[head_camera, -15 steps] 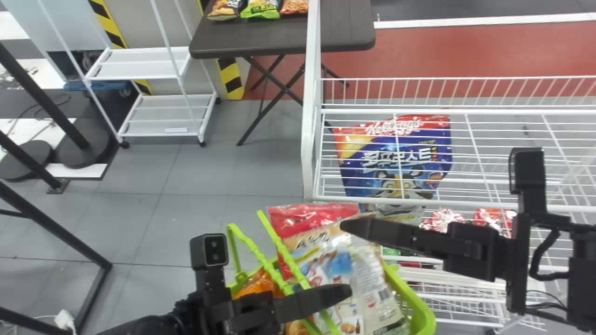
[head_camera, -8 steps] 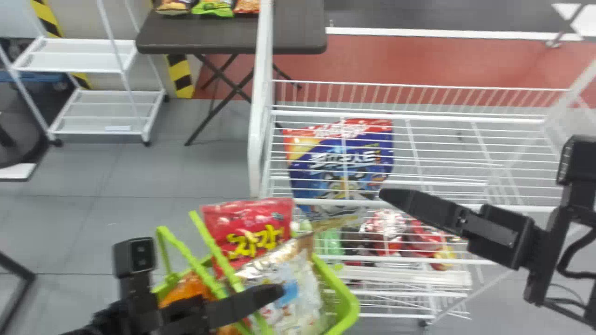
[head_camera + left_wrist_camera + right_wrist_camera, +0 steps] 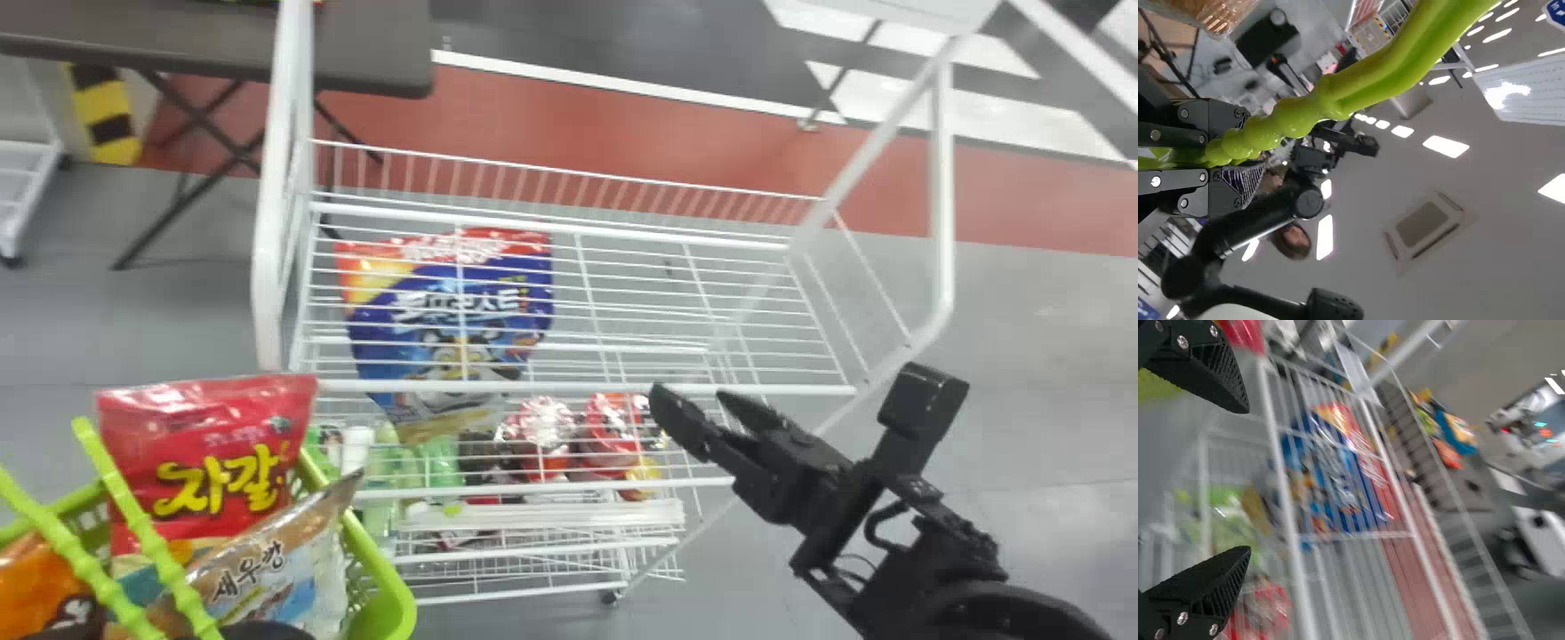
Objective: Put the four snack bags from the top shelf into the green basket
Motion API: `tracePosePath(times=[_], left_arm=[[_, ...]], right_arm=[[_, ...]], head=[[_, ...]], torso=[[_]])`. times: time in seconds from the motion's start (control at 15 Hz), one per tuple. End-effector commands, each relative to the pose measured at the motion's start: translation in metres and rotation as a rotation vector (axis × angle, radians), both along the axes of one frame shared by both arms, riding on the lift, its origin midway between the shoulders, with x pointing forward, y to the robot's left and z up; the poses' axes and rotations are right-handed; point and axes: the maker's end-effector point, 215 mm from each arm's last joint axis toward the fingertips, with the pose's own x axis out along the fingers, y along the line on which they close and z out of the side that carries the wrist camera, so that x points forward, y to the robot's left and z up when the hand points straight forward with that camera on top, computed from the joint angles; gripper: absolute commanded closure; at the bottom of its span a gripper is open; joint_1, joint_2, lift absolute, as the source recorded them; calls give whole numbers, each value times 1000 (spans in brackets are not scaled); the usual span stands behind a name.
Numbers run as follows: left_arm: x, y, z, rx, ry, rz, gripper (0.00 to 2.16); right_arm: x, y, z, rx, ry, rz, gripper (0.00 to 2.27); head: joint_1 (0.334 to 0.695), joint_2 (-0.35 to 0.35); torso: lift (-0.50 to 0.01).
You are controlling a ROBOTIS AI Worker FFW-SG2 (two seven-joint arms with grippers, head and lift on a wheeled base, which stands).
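The black two-fingered right gripper [image 3: 692,396] is held near the near rail of a white wire rack [image 3: 782,389], its fingers [image 3: 1205,587] spread well apart. By the black left gripper [image 3: 262,631], a knobbly lime-green plastic handle [image 3: 1291,120] is pinched between the two fingers.

The handle belongs to the lime-green plastic basket [image 3: 391,596], which is placed beside the rack, on its left. Three snack bags are held in it: a glossy red bag with yellow lettering [image 3: 213,436], stood upright at the back; a tan and pale-blue bag [image 3: 267,569], leaned in front of it; and an orange bag [image 3: 31,578] at the left. The green handle bars are passed across them.

A large blue and red cereal bag [image 3: 400,333] is seen through the wires of the rack's upper level; whether it is rested on that level or below cannot be told. Lower down, red-and-white packages [image 3: 538,436] and green bottle-like items [image 3: 436,462] are seen through the wires. Beyond the rack, a dark folding table [image 3: 373,53] is placed, with colourful packets [image 3: 1455,430] set on it.
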Motion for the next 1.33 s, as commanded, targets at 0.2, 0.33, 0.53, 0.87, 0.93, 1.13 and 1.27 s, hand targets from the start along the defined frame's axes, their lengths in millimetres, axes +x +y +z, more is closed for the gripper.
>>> tracePosePath(times=[0.2,0.33,0.53,0.87,0.93,1.13,1.27], left_arm=[[-9,12,0,15,-19,10,2145],[-9,13,1,11,-5,12,2145],[-8,12,6,7,-7,7,2145],[-6,14,15,-3,-8,9,2145],[-6,14,15,-3,-8,9,2145],[-6,14,15,-3,2,5,2145],[-6,13,15,-6,4,2,2145]], right_arm=[[-4,-25,9,-222,-256,-46,83],[-13,-19,21,-286,-344,-32,83],[-20,-19,14,-301,-339,-26,83],[-24,-21,7,-324,-331,-23,83],[-23,-21,8,-324,-334,-22,83],[-23,-18,7,-320,-333,-19,83],[-23,-12,4,-309,-330,-12,83]], head=[[695,-350],[695,-350],[695,-350],[695,-350],[695,-350],[695,-350],[695,-350]], torso=[[0],[0],[0],[0],[0],[0],[0]])
